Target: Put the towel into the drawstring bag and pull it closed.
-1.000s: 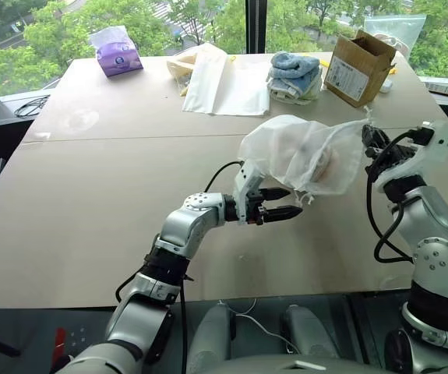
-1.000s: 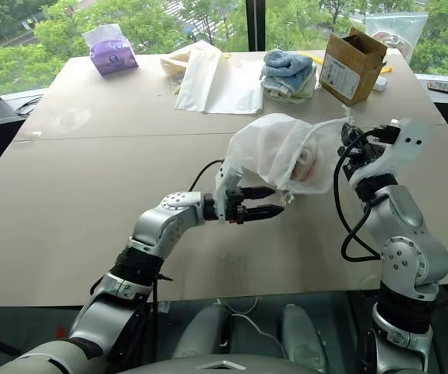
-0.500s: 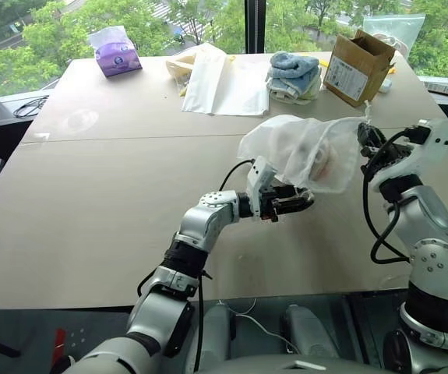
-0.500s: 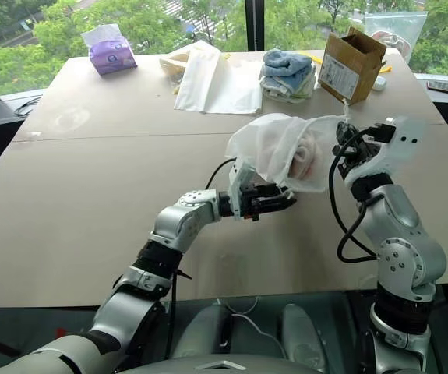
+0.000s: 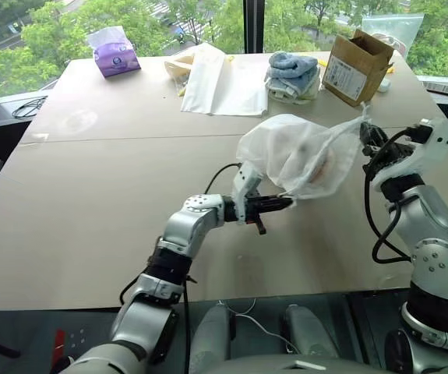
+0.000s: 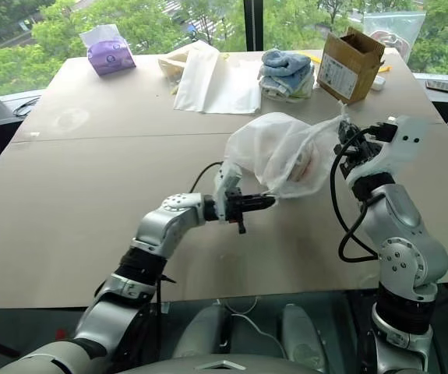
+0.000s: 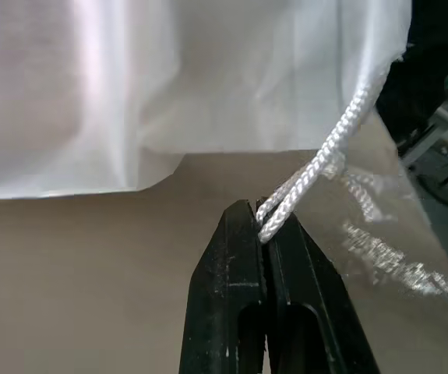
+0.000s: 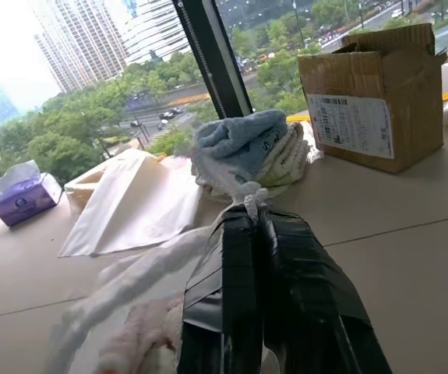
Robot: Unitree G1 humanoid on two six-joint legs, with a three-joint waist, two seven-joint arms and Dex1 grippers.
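The white drawstring bag hangs above the table between my two grippers. The cream towel shows faintly through its thin fabric, inside it. My left gripper is below the bag's lower edge, shut on a white cord that runs up to the bag. In the left wrist view its fingertips clamp that cord. My right gripper holds the bag's gathered end from the right, shut on a knotted bit of cord.
At the table's far side lie a purple tissue pack, flat white bags, a pile of blue and pale towels and a cardboard box. Bare tabletop spreads to the left.
My left gripper went from open to shut on the cord. It reached right under the bag, then drew back left with the cord. The right gripper stayed in place.
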